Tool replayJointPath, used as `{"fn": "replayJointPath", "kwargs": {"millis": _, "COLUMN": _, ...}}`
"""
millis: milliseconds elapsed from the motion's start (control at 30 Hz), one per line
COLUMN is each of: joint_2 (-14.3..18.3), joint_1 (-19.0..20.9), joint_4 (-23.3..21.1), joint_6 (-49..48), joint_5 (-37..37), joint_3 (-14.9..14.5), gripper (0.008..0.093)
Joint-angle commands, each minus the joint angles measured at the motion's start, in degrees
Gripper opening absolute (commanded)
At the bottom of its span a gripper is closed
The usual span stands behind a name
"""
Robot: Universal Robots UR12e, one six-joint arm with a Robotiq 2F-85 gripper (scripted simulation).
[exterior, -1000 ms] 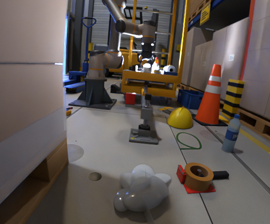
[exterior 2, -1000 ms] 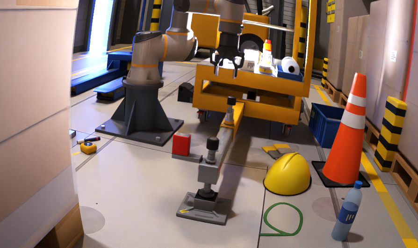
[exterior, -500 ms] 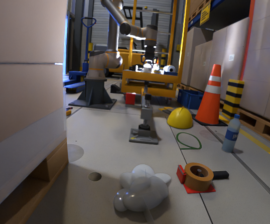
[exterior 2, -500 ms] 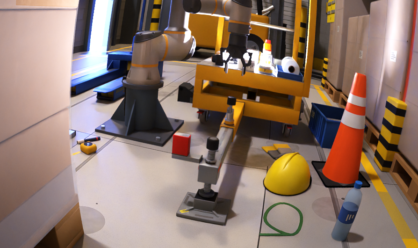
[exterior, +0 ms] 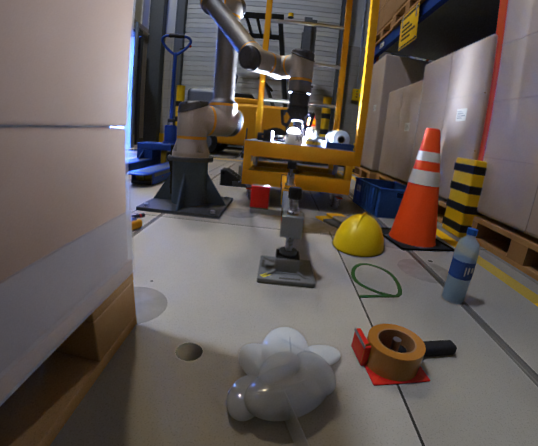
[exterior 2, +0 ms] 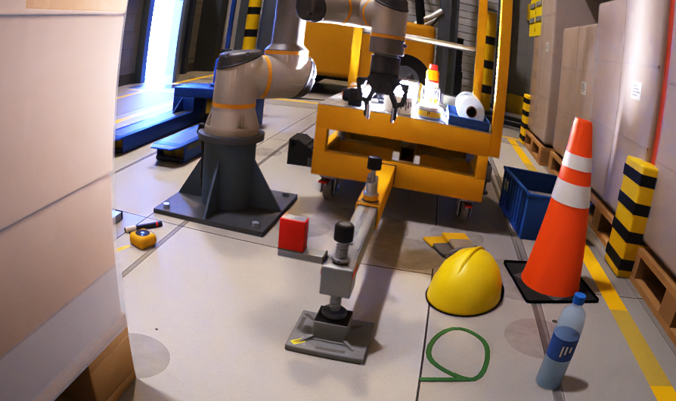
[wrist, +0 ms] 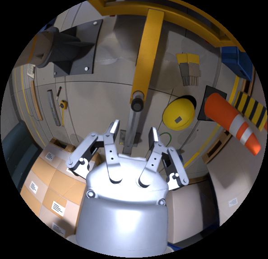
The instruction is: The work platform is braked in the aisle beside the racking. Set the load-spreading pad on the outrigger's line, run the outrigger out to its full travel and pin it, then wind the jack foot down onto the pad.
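The jack foot (exterior 2: pixel 333 315) stands on the grey load-spreading pad (exterior 2: pixel 329 337) at the end of the outrigger beam (exterior 2: pixel 360 227). The beam reaches out from the yellow work platform (exterior 2: pixel 405 134) toward the near floor. A black-knobbed pin (exterior 2: pixel 374 164) stands upright in the yellow sleeve at the beam's root. The jack's screw knob (exterior 2: pixel 343 232) rises above the beam's end block. My gripper (exterior 2: pixel 379 110) hangs high in front of the platform, above the pin. It is open and holds nothing. From the wrist camera the pin (wrist: pixel 137 105) lies below and ahead of the fingers (wrist: pixel 133 133).
The platform's front rail is beyond the gripper, with a bottle (exterior 2: pixel 431 95) and a paper roll (exterior 2: pixel 469 105) on its deck. A red box (exterior 2: pixel 293 233) sits left of the beam. A hard hat (exterior 2: pixel 464 288), cone (exterior 2: pixel 562 219) and blue crate (exterior 2: pixel 526 199) lie to the right.
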Motion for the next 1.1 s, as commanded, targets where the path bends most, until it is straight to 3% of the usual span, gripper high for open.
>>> {"fn": "replayJointPath", "kwargs": {"millis": 0, "joint_2": 0.0, "joint_1": 0.0, "joint_4": 0.0, "joint_6": 0.0, "joint_5": 0.0, "joint_3": 0.0, "gripper": 0.064}}
{"fn": "replayJointPath", "kwargs": {"millis": 233, "joint_2": 0.7, "joint_1": 0.0, "joint_4": -1.2, "joint_6": 0.0, "joint_5": 0.0, "joint_3": 0.4, "gripper": 0.064}}
{"fn": "replayJointPath", "kwargs": {"millis": 667, "joint_2": 7.3, "joint_1": 0.0, "joint_4": -10.9, "joint_6": 0.0, "joint_5": 0.0, "joint_3": 3.5, "gripper": 0.064}}
{"fn": "replayJointPath", "kwargs": {"millis": 1067, "joint_2": 7.8, "joint_1": 0.0, "joint_4": -11.7, "joint_6": 0.0, "joint_5": 0.0, "joint_3": 3.7, "gripper": 0.064}}
